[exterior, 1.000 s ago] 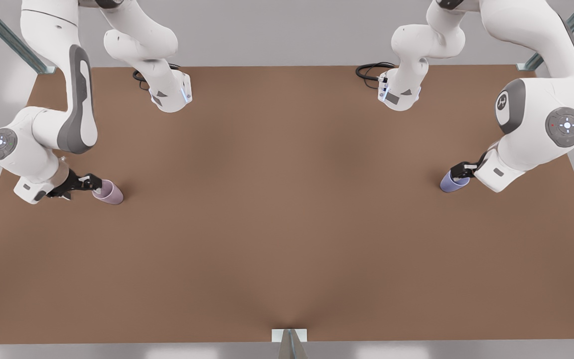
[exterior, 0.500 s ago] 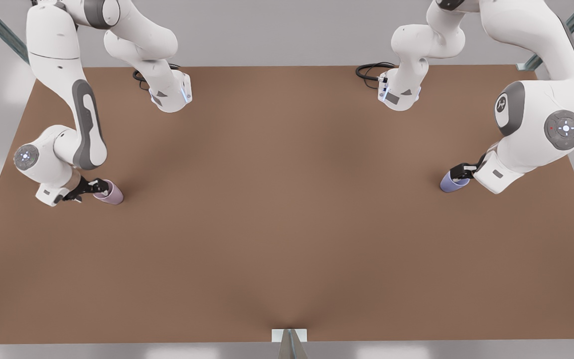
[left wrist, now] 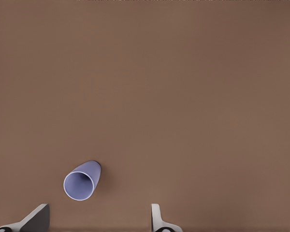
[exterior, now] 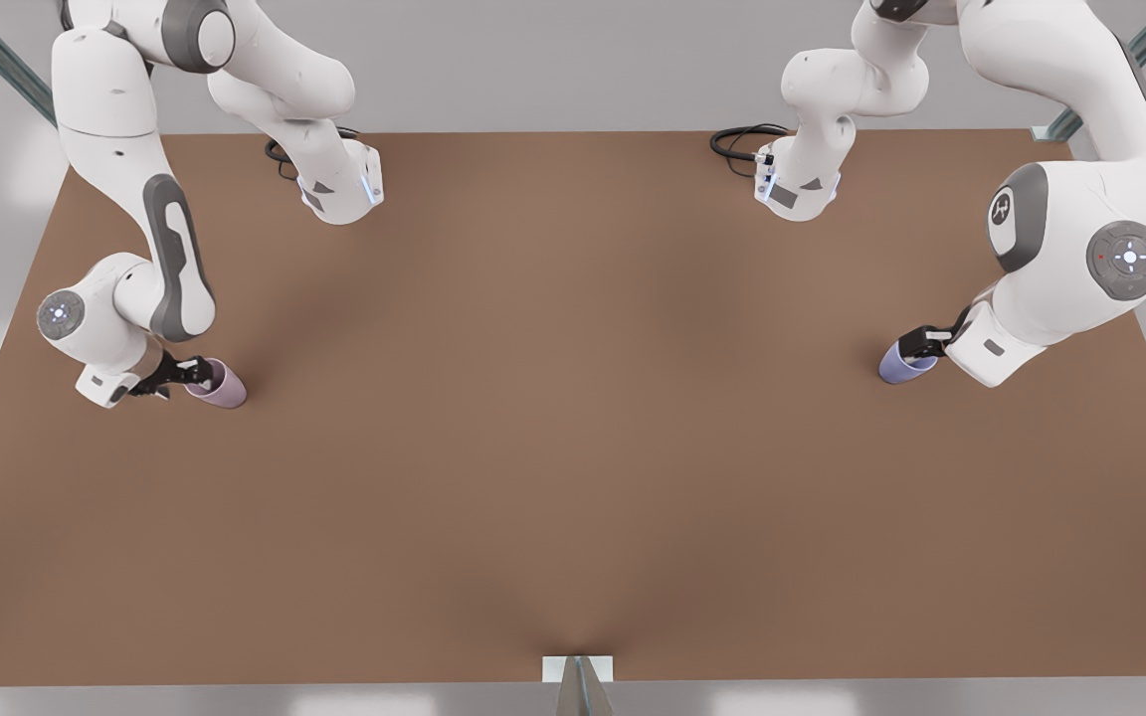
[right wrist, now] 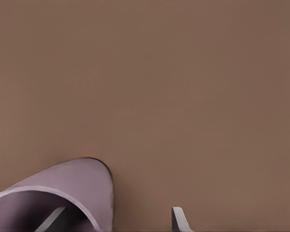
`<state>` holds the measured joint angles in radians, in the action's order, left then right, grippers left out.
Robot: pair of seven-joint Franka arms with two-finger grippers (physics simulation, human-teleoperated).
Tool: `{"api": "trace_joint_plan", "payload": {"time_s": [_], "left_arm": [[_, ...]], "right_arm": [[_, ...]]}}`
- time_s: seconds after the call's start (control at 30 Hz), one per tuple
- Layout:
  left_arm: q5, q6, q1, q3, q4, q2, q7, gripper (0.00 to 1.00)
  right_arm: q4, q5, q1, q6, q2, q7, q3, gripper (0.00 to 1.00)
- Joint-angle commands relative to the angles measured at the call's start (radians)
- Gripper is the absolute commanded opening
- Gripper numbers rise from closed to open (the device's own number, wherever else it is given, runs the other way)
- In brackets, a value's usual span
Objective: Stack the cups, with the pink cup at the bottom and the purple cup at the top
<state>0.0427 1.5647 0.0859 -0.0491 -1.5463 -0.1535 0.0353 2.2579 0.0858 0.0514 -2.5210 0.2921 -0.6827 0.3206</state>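
The pink cup (exterior: 218, 385) stands on the table at the front view's left, its mouth tilted toward my right gripper (exterior: 193, 373). In the right wrist view the pink cup (right wrist: 63, 193) looms close. My right gripper (right wrist: 117, 218) is open, one finger inside the rim and the other outside its wall. The purple cup (exterior: 903, 365) stands at the front view's right. My left gripper (exterior: 923, 343) hangs at its rim. In the left wrist view the purple cup (left wrist: 81, 181) lies just beyond the open left gripper (left wrist: 97, 218), nearer one finger.
The brown table (exterior: 573, 447) stretches wide between the two cups. Both arm bases (exterior: 339, 189) sit at the far edge with black cables (exterior: 742, 139) beside them. A metal bracket (exterior: 578, 671) marks the near edge.
The arm at the front view's left has dropped and pulled in, bringing my right gripper down onto the pink cup's rim. The left gripper has barely shifted at the purple cup.
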Motion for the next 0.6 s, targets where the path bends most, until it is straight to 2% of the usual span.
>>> {"api": "trace_joint_plan", "payload": {"time_s": [0.0,0.03,0.1,0.13,0.2,0.27,0.37,0.57], "left_arm": [[0.0,0.0,0.0,0.0,0.0,0.0,0.0,1.0],[0.0,0.0,0.0,0.0,0.0,-0.001,0.0,1.0],[0.0,0.0,0.0,0.0,0.0,-0.001,0.0,1.0],[-0.001,0.0,0.0,0.0,0.0,-0.001,-0.002,1.0],[0.0,0.0,0.0,0.0,0.0,-0.001,-0.002,1.0],[0.0,-0.002,0.0,0.0,0.0,-0.001,0.0,1.0],[0.0,-0.003,-0.002,0.0,0.0,-0.001,-0.002,1.0],[-0.001,-0.005,-0.003,0.0,0.0,-0.001,0.0,1.0]], "right_arm": [[0.0,0.0,-0.001,-0.001,0.002,-0.001,0.0,0.75],[0.0,0.0,0.001,-0.002,0.005,-0.001,0.0,0.71],[0.015,0.0,0.001,-0.038,0.012,-0.004,0.0,0.45],[0.015,0.0,-0.001,-0.038,0.016,-0.004,0.0,0.4],[0.014,0.0,-0.001,-0.038,0.022,-0.003,0.0,0.38],[0.014,0.002,-0.001,-0.038,0.022,-0.001,-0.002,0.28],[0.014,0.014,-0.005,-0.035,0.022,0.012,-0.003,0.23],[0.012,0.019,-0.015,-0.033,0.021,0.014,-0.003,0.21]]}}
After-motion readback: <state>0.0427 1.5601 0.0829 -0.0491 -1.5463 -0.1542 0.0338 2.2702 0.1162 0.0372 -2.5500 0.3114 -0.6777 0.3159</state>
